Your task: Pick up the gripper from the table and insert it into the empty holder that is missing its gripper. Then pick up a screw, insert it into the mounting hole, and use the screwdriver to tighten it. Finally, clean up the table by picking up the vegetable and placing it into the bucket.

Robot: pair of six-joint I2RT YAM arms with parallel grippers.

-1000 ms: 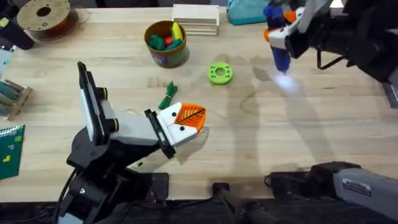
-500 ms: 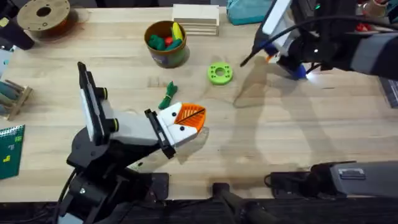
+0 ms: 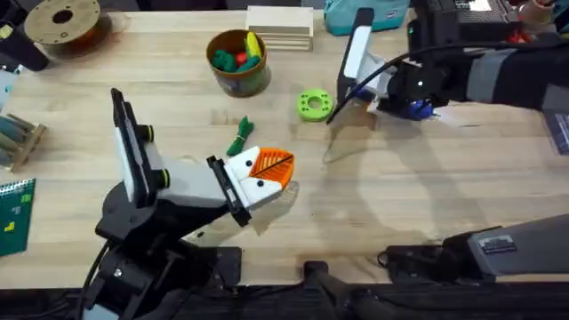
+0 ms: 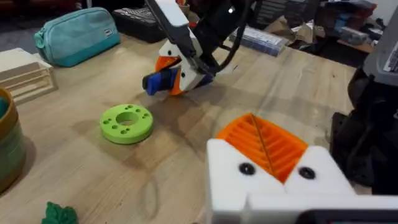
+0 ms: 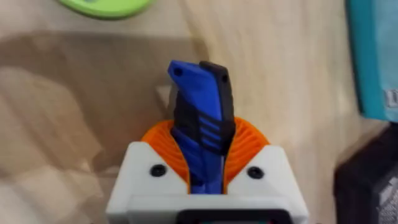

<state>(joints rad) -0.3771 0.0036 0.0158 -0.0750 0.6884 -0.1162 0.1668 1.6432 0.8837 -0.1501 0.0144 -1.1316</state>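
Overhead: my right jaws (image 3: pixel 404 93) sit low over the far right of the counter (image 3: pixel 427 196), clamped on the screwdriver (image 3: pixel 416 108), which lies near-flat just right of the green disc (image 3: pixel 313 104). My left jaws (image 3: pixel 264 173) rest near the middle, both white blocks carrying orange tips, so the gripper-insert step looks done. The vegetable (image 3: pixel 241 136) lies on the wood just behind my left jaws, not yet in the bucket (image 3: pixel 237 62), which stands farther back with toy foods in it. No screw that I can make out.

Left wrist: my left fingers (image 4: pixel 273 168) sit narrow, orange ribbed pads together, nothing between them. Across the counter my right jaws (image 4: pixel 180 68) grip the blue screwdriver (image 4: pixel 160 81) close to the wood, past the green disc (image 4: pixel 126 122). A bit of the vegetable (image 4: pixel 60 214) pokes in at the corner.

Right wrist: the screwdriver (image 5: pixel 200 118) stands squeezed between my orange pads (image 5: pixel 245 146), blue body straight out from the jaws, counter close below.

My read: screwdriver step in hand, either setting the tool down or carrying it. Next move: release it flat, jaws clear, then go for the vegetable and drop it in the bucket.
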